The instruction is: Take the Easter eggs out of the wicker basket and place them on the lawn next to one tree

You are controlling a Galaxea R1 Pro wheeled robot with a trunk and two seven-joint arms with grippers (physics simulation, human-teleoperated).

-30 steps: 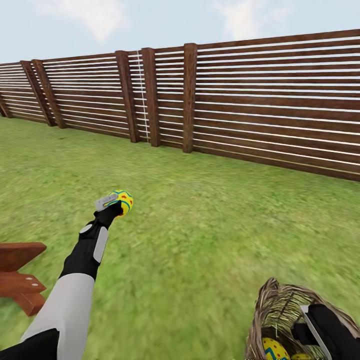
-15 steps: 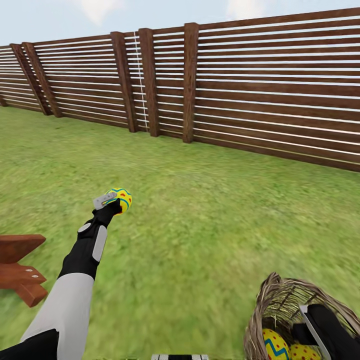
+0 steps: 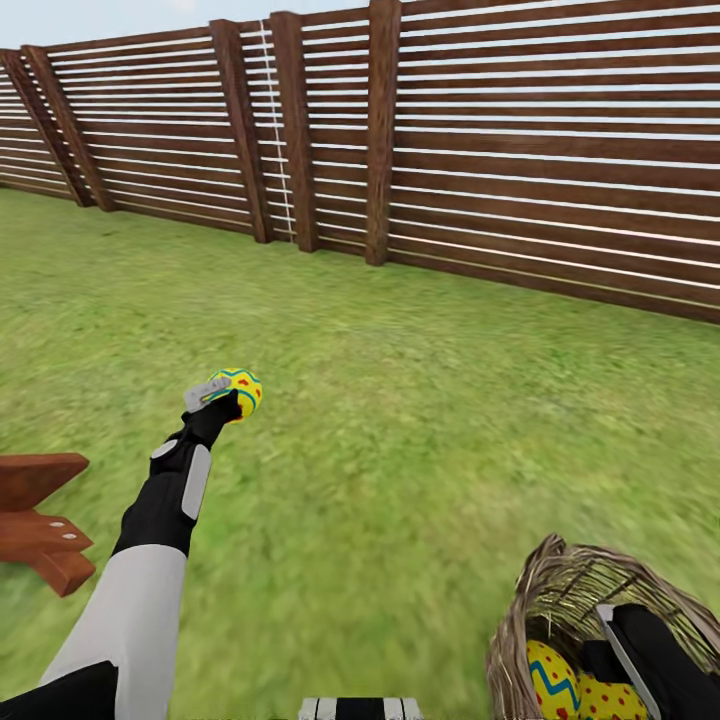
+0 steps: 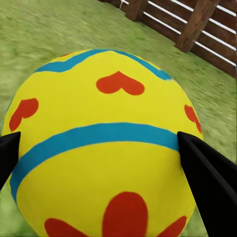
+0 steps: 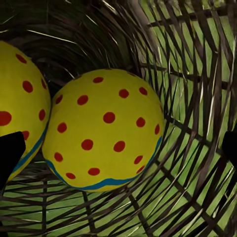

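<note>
My left gripper (image 3: 222, 395) is shut on a yellow Easter egg (image 3: 240, 388) with blue bands and red hearts, held out over the lawn (image 3: 420, 420). Up close, that egg (image 4: 106, 148) sits between the two black fingers (image 4: 207, 170). The wicker basket (image 3: 560, 590) stands on the grass at the lower right with two eggs inside: a zigzag egg (image 3: 552, 680) and a dotted egg (image 3: 612, 702). My right arm (image 3: 655, 660) reaches into it. Inside, my right gripper (image 5: 118, 148) is open in front of the red-dotted egg (image 5: 106, 128), beside the other egg (image 5: 19, 103). The tree is out of view.
A brown slatted fence (image 3: 450, 150) runs across the back of the garden. A red-brown wooden piece of furniture (image 3: 40, 520) juts in at the left edge, close to my left arm. Open grass lies between the basket and the fence.
The head camera has tilted down, so the fence sits higher and more of the basket and its two eggs shows. My left gripper still holds its egg in about the same place.
</note>
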